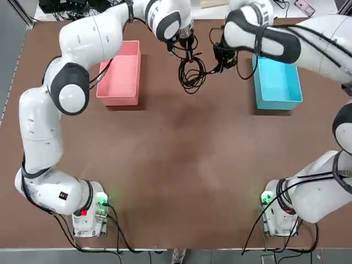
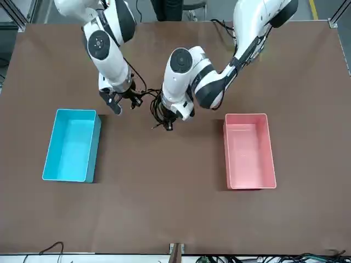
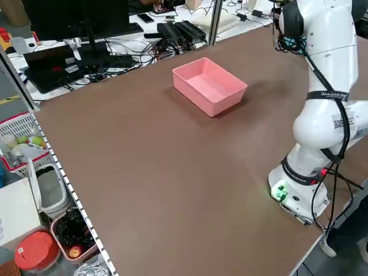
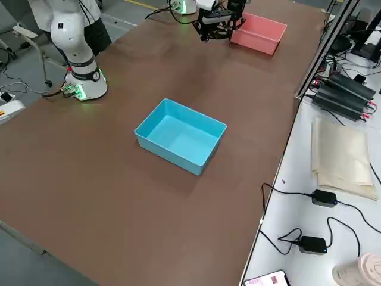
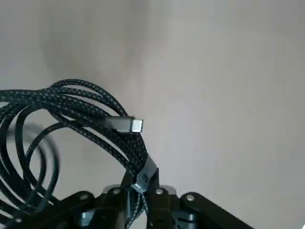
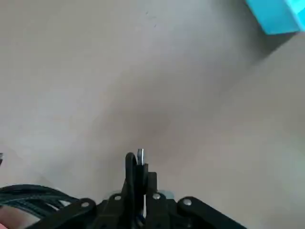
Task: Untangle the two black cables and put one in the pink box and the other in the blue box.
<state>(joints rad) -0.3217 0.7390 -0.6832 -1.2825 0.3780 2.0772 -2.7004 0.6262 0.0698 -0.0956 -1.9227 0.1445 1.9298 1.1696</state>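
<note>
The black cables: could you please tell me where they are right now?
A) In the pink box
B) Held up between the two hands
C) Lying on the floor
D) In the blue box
B: the cables are gripped by both the left hand and the right hand.

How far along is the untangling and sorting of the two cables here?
In hand: the left claw is closed on the coiled black cable bundle; the right claw is shut on a strand beside it, between the boxes.
Left: finishing the separation, then filling the pink box and blue box, both empty.
</note>
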